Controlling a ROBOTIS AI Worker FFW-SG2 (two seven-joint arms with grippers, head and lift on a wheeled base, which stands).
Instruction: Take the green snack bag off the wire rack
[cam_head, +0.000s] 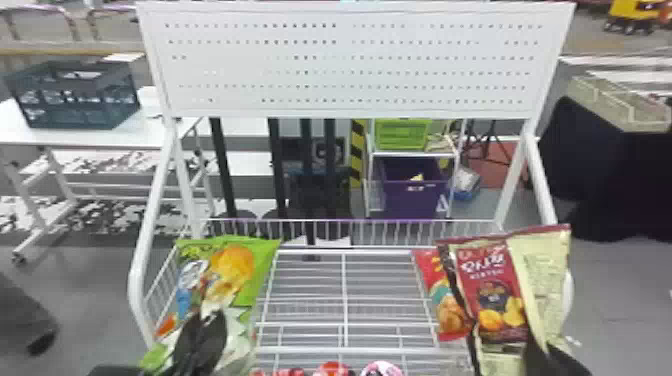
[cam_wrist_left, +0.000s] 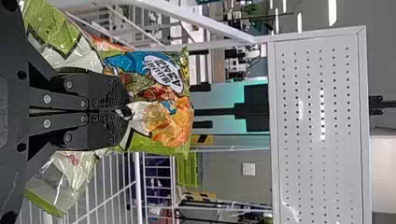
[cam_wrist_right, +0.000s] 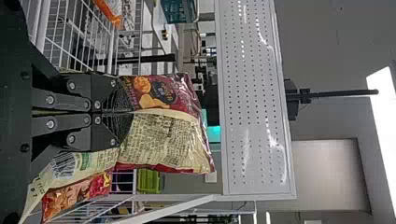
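Observation:
At the rack's left side in the head view, my left gripper (cam_head: 202, 335) is closed on the green snack bag (cam_head: 260, 265), which stands upright. The left wrist view has the left gripper (cam_wrist_left: 125, 111) pinching the green bag (cam_wrist_left: 170, 133), its printed front creased around the fingers. At the right side, my right gripper (cam_head: 537, 345) holds a dark red and cream snack bag (cam_head: 492, 285). In the right wrist view the right gripper (cam_wrist_right: 126, 112) is shut on that red and cream bag (cam_wrist_right: 163, 140). Both bags are over the white wire rack (cam_head: 345, 300).
A red snack bag (cam_head: 442, 300) stands just left of the red and cream one. Round red and pink packages (cam_head: 382, 369) lie at the near edge. A white pegboard (cam_head: 350, 65) rises behind the rack, with white side posts (cam_head: 145, 260) on either side.

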